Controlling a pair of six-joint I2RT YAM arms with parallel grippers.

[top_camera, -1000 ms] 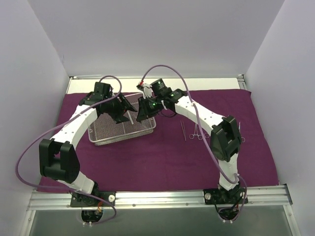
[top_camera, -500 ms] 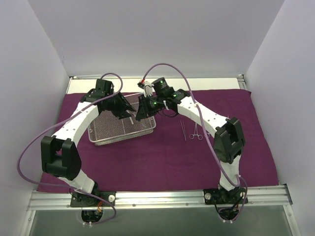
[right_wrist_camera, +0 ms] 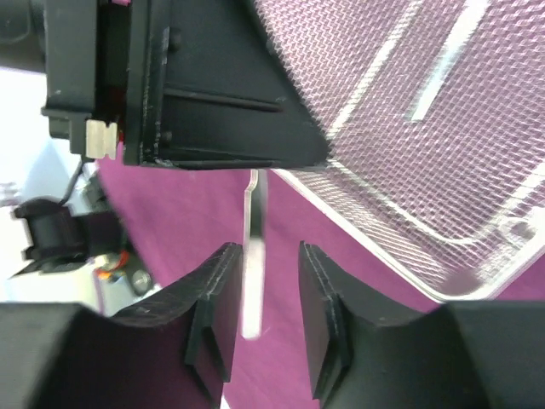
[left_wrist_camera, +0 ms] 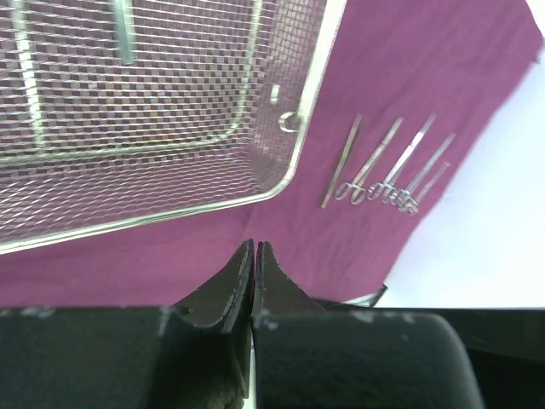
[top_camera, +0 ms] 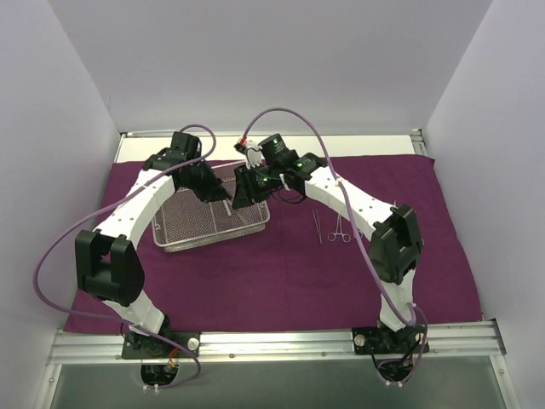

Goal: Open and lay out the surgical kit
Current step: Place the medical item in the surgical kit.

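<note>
The workspace is enclosed by plain white walls (top_camera: 272, 60) at the back and on both sides, and a metal rail (top_camera: 281, 345) is fixed along the near edge, where both arms are bolted. Nearly all of the table (top_camera: 358, 145) is covered by the dark purple cloth wrap (top_camera: 281, 273), which is spread flat. The wire-mesh tray (top_camera: 192, 228) is set on the cloth left of centre, slightly askew to the cloth's edges. Both arms are bent inward over the tray's far right corner. The left gripper (left_wrist_camera: 255, 256) is seen with its fingers pressed together, and a thin silver instrument (right_wrist_camera: 251, 256) is pinched at its tip and hangs down. The right gripper (right_wrist_camera: 264, 251) is held with its fingers apart on either side of that instrument. A short row of forceps and tweezers (top_camera: 334, 228) is laid on the cloth just right of the tray.
</note>
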